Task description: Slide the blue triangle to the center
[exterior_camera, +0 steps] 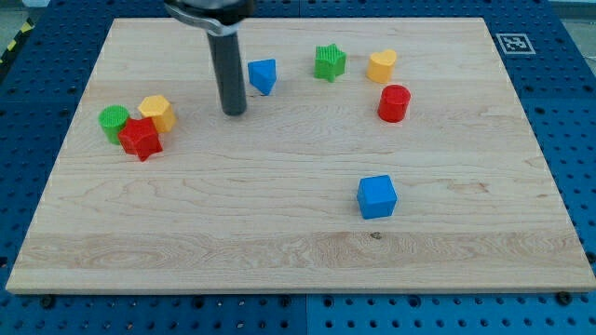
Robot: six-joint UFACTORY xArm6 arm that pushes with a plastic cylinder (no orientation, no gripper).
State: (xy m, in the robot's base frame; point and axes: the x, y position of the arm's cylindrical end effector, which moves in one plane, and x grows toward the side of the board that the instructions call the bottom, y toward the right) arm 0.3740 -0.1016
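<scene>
The blue triangle [264, 75] lies on the wooden board [298, 261] near the view's top, a little left of the middle. My tip [234, 112] rests on the board just left of and slightly below the triangle, with a small gap between them. The dark rod rises from the tip toward the view's top edge.
A green star [330, 62], a yellow block [382, 66] and a red cylinder [394, 102] sit at the upper right. A blue cube [377, 196] lies lower right of centre. A green cylinder [115, 121], a yellow block [157, 113] and a red star [141, 139] cluster at the left.
</scene>
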